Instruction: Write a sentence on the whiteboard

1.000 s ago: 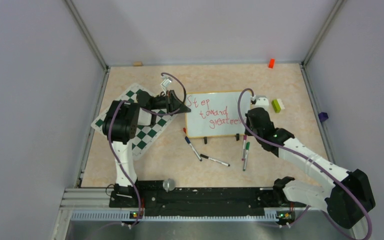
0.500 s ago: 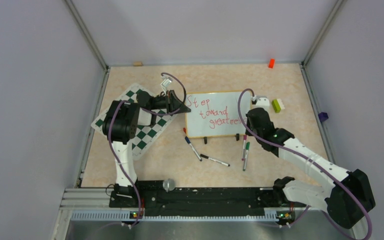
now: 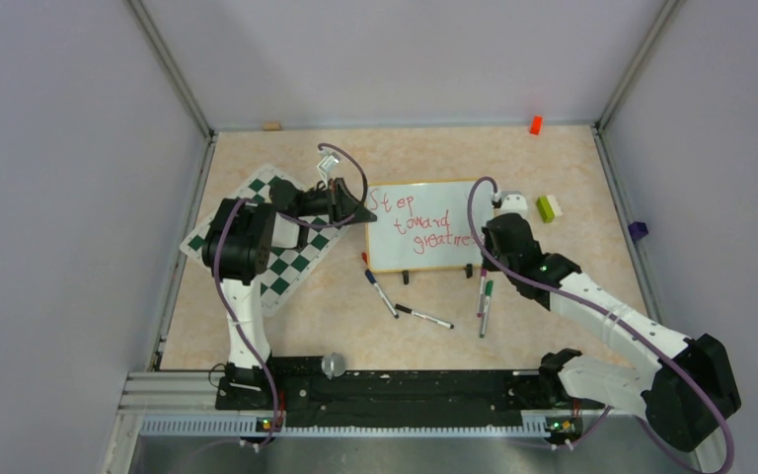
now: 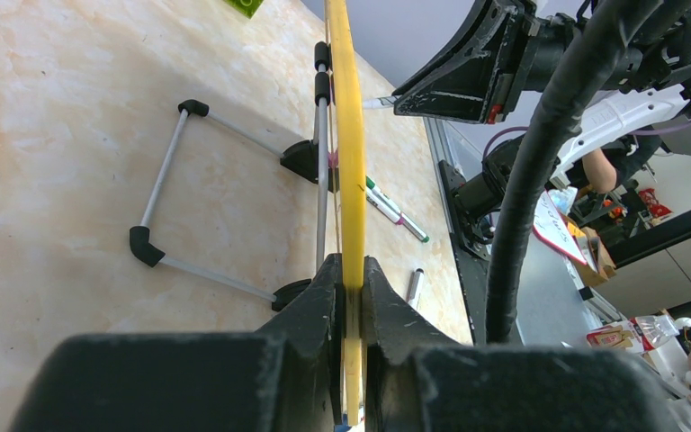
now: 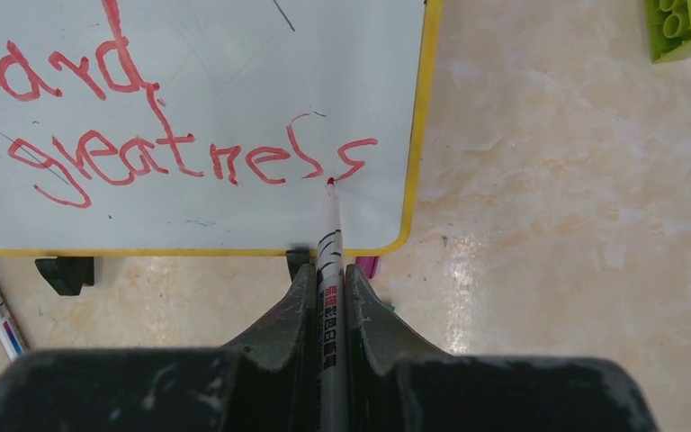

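From high behind we overlook the whole surface [image 3: 553, 168]; our left wrist view sights closely along the edge of the whiteboard [image 3: 405, 249], the right faces its front.

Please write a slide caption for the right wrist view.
Right gripper holds red marker, tip at the end of the sentence on the whiteboard.
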`<act>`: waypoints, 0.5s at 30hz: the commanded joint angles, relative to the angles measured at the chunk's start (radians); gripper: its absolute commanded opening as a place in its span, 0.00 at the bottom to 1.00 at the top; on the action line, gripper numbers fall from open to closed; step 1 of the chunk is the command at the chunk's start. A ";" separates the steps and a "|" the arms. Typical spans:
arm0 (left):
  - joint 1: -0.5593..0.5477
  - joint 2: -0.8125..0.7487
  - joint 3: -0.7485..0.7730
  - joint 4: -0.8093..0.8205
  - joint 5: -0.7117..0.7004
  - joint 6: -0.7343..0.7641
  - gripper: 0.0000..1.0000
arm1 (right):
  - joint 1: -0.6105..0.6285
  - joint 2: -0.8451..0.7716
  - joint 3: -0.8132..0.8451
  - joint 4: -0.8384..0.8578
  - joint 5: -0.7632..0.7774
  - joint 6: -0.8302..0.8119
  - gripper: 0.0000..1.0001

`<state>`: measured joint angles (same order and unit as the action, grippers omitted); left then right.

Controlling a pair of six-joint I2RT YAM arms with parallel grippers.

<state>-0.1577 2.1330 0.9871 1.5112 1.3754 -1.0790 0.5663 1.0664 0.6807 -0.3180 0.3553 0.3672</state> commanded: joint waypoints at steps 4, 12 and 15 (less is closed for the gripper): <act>0.003 -0.023 0.006 0.109 -0.006 -0.015 0.00 | -0.009 -0.049 0.012 0.043 -0.019 0.002 0.00; 0.003 -0.038 -0.010 0.109 -0.009 0.003 0.14 | -0.009 -0.207 -0.045 0.083 -0.048 0.020 0.00; 0.003 -0.040 -0.011 0.109 -0.007 0.002 0.26 | -0.009 -0.236 -0.056 0.088 -0.043 0.019 0.00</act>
<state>-0.1577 2.1330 0.9813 1.5127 1.3716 -1.0763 0.5663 0.8665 0.6407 -0.2749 0.3229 0.3737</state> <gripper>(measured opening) 0.213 0.089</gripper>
